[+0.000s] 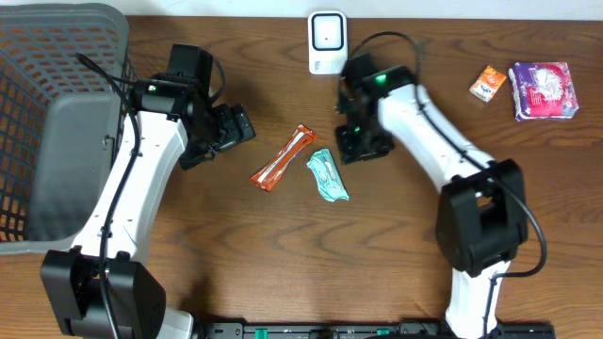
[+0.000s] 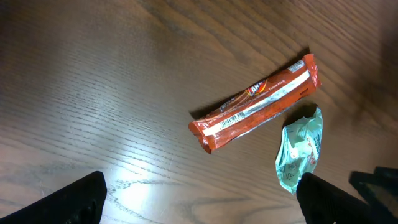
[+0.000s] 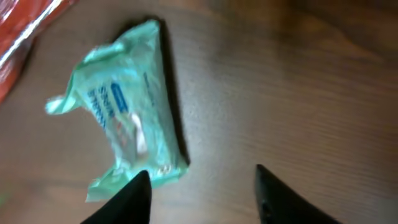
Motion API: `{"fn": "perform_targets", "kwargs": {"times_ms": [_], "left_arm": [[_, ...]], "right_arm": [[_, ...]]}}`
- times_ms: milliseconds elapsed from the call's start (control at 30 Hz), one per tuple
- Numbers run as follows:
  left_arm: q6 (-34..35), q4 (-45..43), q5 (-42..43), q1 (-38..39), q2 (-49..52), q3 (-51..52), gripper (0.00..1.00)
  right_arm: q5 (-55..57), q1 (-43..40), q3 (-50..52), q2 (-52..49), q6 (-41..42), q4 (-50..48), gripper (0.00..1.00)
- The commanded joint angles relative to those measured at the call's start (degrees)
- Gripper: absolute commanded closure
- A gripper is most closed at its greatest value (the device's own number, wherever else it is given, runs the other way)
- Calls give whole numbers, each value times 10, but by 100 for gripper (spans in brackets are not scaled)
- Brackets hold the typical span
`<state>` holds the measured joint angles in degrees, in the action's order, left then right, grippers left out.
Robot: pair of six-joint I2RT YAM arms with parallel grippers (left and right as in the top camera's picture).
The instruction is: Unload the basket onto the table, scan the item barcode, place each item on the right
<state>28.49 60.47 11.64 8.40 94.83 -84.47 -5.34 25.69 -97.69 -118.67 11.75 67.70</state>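
Hovering low over the wood, the right fingers stand apart with bare surface between them and nothing gripped. The teal packet lies flat just beside their left tip, its lower edge close to that tip (touching or not, I cannot tell). The left fingers are spread wide and empty too, looking across at the orange bar, which lies barcode side up, with the teal packet close by its far end. Both wrappers rest mid-surface between the two arms. The white scanner stands at the far edge, well apart from both items. Further out there is a basket at the left, and a small orange box and purple packet at the far right. My reading of the step: a pick-up at the teal packet, with nothing yet presented to the scanner (whether the right arm is arriving or leaving, these views do not say). The next move likely calls for shifting the right fingers sideways to straddle the packet, closing on its crinkled edge, and then lifting and turning it so the barcode faces the scanner window. The thin film may slip or fold.
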Motion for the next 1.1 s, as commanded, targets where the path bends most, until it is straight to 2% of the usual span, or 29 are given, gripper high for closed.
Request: {"fn": "perform_targets", "kwargs": {"times_ms": [0, 167, 400, 633, 767, 900, 1033, 1067], "left_arm": [[-3, 3, -6, -1, 3, -6, 2], [-3, 3, -6, -1, 3, -6, 2], [-3, 3, -6, -1, 3, -6, 2], [-3, 3, -6, -1, 3, -6, 2], [-3, 3, -6, -1, 3, -6, 2], [-3, 3, -6, -1, 3, -6, 2], [-3, 3, -6, -1, 3, -6, 2], [-3, 3, -6, -1, 3, -6, 2]], "right_arm": [[106, 41, 3, -6, 61, -14, 41], [104, 79, 3, -6, 60, -31, 27], [97, 90, 36, -6, 61, -56, 23], [36, 88, 106, -6, 60, -138, 28], [37, 90, 134, -6, 60, -164, 41], [37, 89, 142, -6, 60, -176, 42], [33, 87, 142, -6, 60, -179, 71], [31, 87, 141, -6, 60, -177, 81]]}}
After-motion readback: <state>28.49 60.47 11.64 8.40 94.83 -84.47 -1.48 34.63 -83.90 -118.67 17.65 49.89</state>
